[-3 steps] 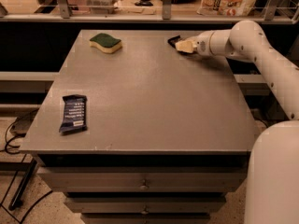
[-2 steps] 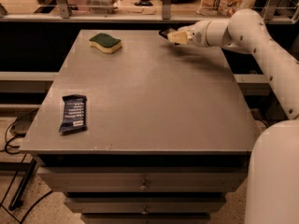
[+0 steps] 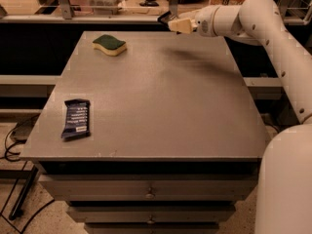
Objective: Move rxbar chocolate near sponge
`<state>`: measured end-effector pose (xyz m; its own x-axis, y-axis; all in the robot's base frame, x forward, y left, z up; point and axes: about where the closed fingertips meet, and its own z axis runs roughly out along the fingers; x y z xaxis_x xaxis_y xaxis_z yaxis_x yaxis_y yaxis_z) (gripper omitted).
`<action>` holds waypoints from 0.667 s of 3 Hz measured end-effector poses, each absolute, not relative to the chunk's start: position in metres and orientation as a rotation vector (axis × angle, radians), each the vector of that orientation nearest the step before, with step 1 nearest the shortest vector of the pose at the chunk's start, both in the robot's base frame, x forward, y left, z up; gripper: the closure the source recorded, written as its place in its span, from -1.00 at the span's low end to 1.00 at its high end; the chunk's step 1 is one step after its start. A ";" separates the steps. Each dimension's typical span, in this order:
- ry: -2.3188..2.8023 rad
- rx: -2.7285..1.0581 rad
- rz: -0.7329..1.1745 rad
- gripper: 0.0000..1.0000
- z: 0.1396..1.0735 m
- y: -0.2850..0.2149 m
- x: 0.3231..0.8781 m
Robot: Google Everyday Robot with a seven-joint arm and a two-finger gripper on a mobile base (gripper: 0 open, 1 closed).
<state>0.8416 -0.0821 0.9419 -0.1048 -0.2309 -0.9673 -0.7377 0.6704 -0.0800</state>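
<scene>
Pincer [image 3: 169,21]: above the far table [image 3: 161,111] edge, right of centre, clamped on the dark rxbar [image 3: 163,17], held off the surface, likely for carrying left to the sponge [image 3: 109,44] near the far-left corner; blue bar [image 3: 76,118] by left edge, unconcerned

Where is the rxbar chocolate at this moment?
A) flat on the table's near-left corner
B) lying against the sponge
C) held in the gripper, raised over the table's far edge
C: the gripper holds the rxbar chocolate in the air, to the right of the sponge.
</scene>
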 end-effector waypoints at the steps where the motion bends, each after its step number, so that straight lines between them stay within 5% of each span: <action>1: 1.702 -0.803 0.545 1.00 0.926 -0.072 0.841; 2: 1.701 -0.861 0.607 1.00 0.914 -0.038 0.836</action>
<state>0.8364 -0.0377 0.9141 -0.1543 -0.2422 -0.9579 -0.7941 0.6072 -0.0256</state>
